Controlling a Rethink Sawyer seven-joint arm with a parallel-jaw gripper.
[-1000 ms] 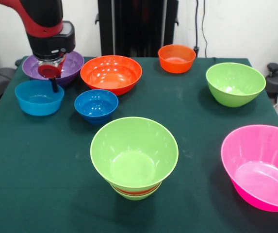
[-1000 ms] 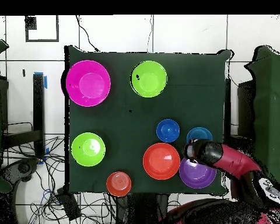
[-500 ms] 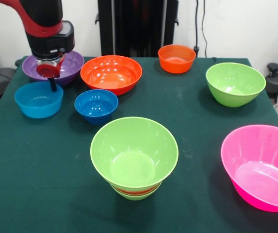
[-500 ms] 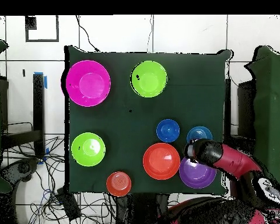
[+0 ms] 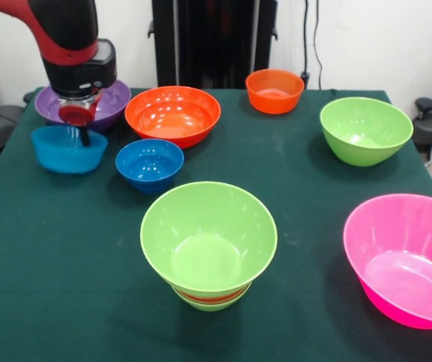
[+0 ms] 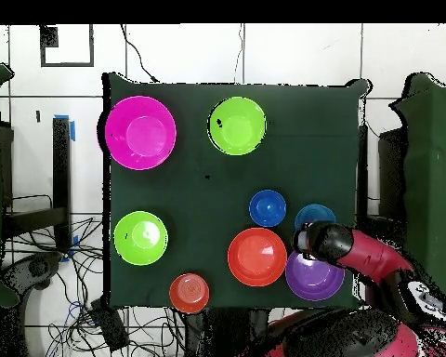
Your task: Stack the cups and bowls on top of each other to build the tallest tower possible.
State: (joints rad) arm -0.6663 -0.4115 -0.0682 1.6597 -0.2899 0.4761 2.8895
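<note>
Dark green cloth covers the table (image 5: 65, 302). Nearest stands the tower (image 5: 209, 241), a wide lime green plastic bowl on an orange band and green base. Farther back, left, the gripper (image 5: 82, 130) clamps the light blue plastic bowl's (image 5: 65, 148) rim, just before the purple bowl (image 5: 114, 102).
</note>
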